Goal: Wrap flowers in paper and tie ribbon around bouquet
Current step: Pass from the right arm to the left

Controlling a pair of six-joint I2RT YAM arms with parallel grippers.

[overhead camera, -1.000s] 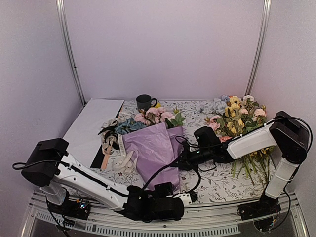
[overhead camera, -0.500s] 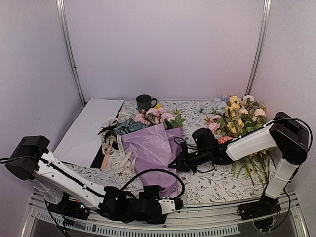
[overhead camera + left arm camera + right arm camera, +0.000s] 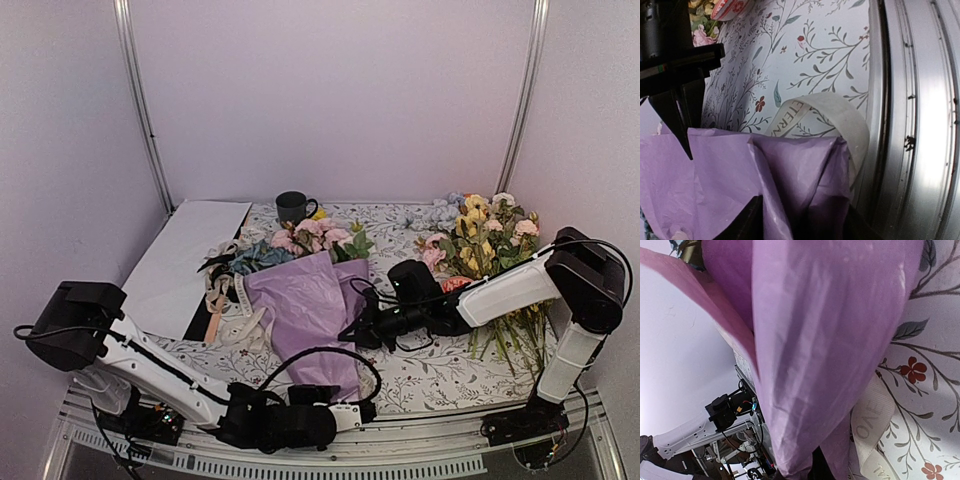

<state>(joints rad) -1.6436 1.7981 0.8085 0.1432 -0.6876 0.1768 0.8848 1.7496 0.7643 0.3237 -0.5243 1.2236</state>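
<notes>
Wrapping judged done: flowers (image 3: 312, 233) are enclosed in lilac paper (image 3: 300, 300); bouquet (image 3: 310, 330) is laid on counter (image 3: 440, 372). The ribbon (image 3: 840, 115) is passed under its narrow end, not yet tied. That end is straddled by left gripper (image 3: 797, 222); grip cannot be told. The right gripper (image 3: 351, 333), pressed together, is set at paper's right edge.

I log: paper (image 3: 305, 310) lilac-purple; ribbon (image 3: 840, 110) cream, grey lettering; bench cloth (image 3: 440, 375) white, grey-green sprigs, red flowers.

Bouquet (image 3: 305, 305) centre — mug (image 3: 293, 207) behind, flat sheet (image 3: 185, 255) left, loose flower pile (image 3: 485, 235) right (ribbon (image 3: 832, 106) under bouquet's near tip).
</notes>
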